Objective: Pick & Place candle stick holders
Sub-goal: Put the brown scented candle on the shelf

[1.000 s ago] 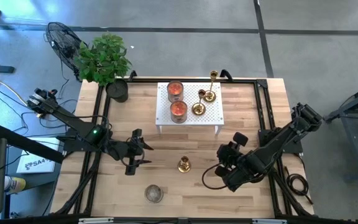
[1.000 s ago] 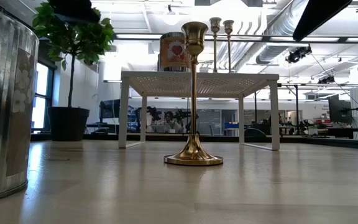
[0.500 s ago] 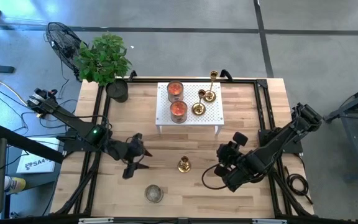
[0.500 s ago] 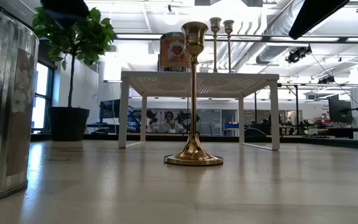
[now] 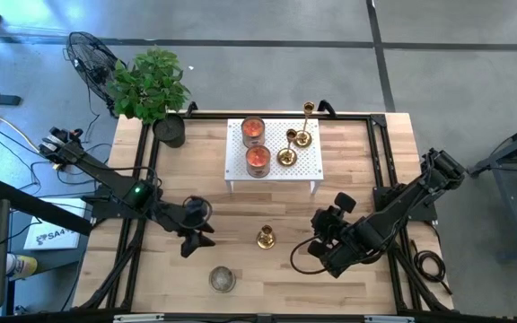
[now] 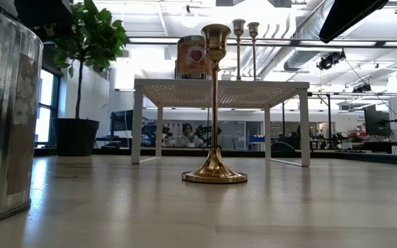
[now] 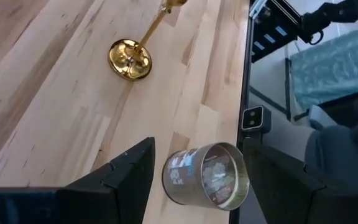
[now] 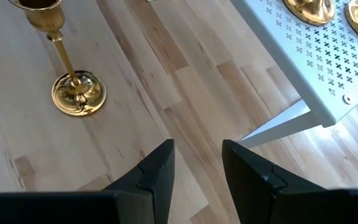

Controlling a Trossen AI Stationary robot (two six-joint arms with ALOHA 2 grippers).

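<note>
One gold candlestick (image 5: 266,238) stands upright on its round base on the wooden table; it also shows in the low view (image 6: 214,103), the left wrist view (image 7: 130,59) and the right wrist view (image 8: 78,93). Two more gold candlesticks (image 5: 294,144) stand on a white perforated stand (image 5: 308,166). My left gripper (image 5: 191,240) is open and empty, left of the lone candlestick, and points toward a grey tin (image 7: 207,174). My right gripper (image 5: 315,235) is open and empty, to the right of that candlestick.
Two glass jars with red candles (image 5: 255,144) share the white stand. The grey tin (image 5: 222,279) stands near the table's near edge. A potted plant (image 5: 151,90) is at the far left corner. Bare wood lies between the stand and the lone candlestick.
My left gripper has turned and tipped toward the table's near edge, toward the grey tin, staying open. The candlesticks have not moved.
</note>
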